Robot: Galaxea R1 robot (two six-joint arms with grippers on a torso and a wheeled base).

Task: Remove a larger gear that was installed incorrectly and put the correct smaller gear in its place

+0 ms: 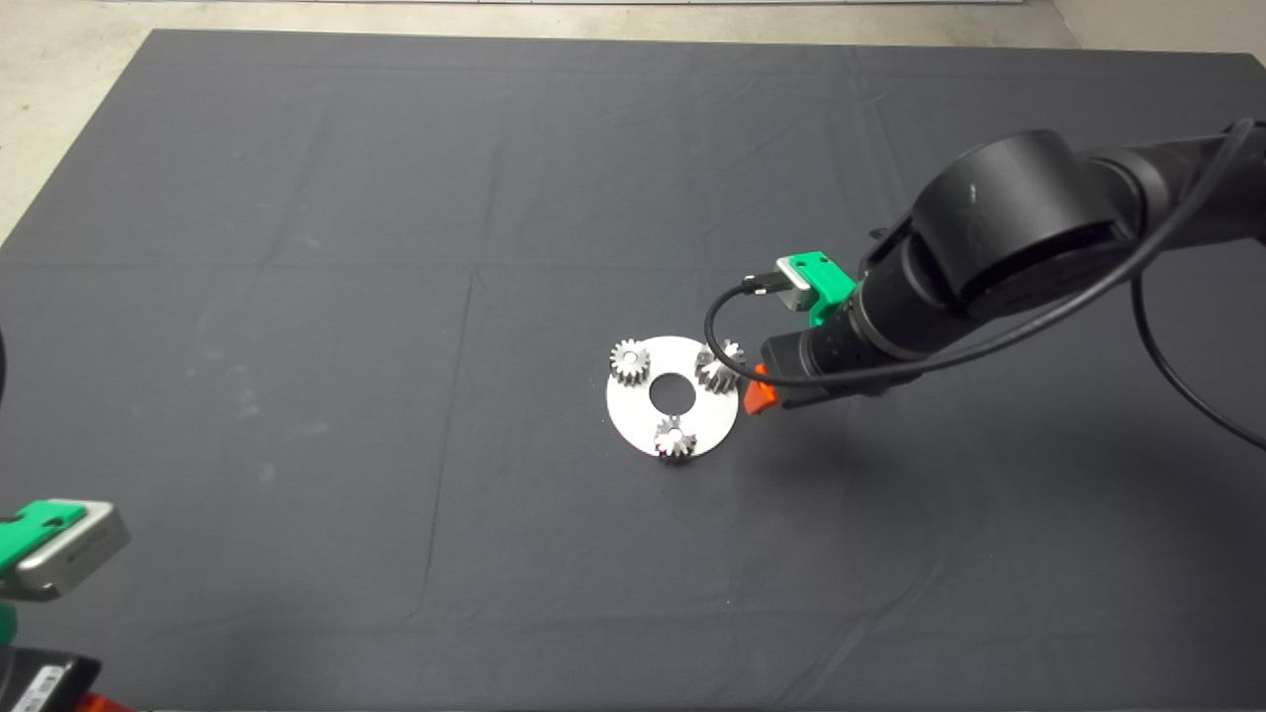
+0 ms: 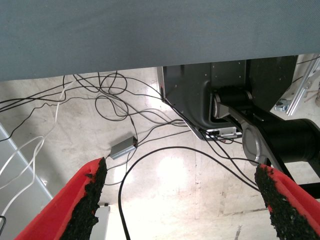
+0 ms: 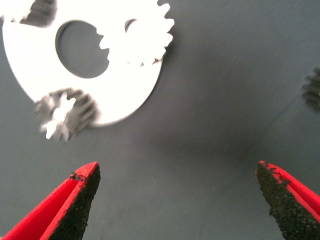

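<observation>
Right gripper (image 3: pixel 177 200) fingers apart beside disc (image 1: pixel 633 420) with three gears. Dark gear (image 3: pixel 313 90) only in wrist view, hidden overhead by arm. Left gripper (image 2: pixel 180 205) apart, parked near left.

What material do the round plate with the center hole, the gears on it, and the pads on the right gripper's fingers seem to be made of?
The round plate looks like bare metal with a bright, smooth finish, since it reflects light strongly. The gears also look metallic, silver-grey with cut teeth. The pads of the right gripper look like rough black rubber or foam; their grainy surface suggests it.

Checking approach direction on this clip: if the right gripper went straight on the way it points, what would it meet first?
Probably bare mat: the open right gripper aims beside the round plate, not at its gears; depth is unclear.
</observation>
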